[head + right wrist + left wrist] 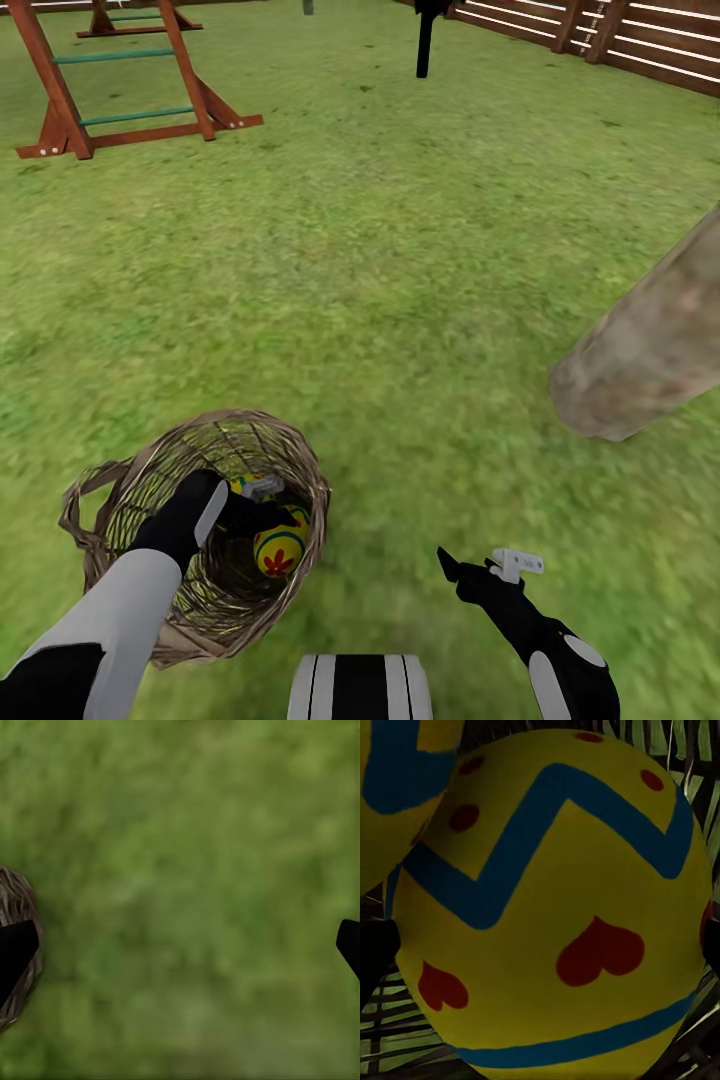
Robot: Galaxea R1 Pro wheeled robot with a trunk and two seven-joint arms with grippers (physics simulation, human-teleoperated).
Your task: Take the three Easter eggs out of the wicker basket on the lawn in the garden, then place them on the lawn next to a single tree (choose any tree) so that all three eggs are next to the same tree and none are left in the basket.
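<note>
Left tool (262,503) inside wicker basket (300,455)

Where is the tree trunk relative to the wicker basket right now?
In the head view, the tree trunk leans in from the right edge, ahead and right of the wicker basket, with open lawn between them.

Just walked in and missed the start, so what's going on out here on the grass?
The robot is fetching painted eggs out of a wicker basket on the lawn. Its left pincer is down inside the basket, with an egg between its fingers; whether it grips it yet is unclear. A second egg lies against that one. The right pincer hangs open and empty over grass. A thick tree trunk stands to the right, with no eggs beside it.
</note>
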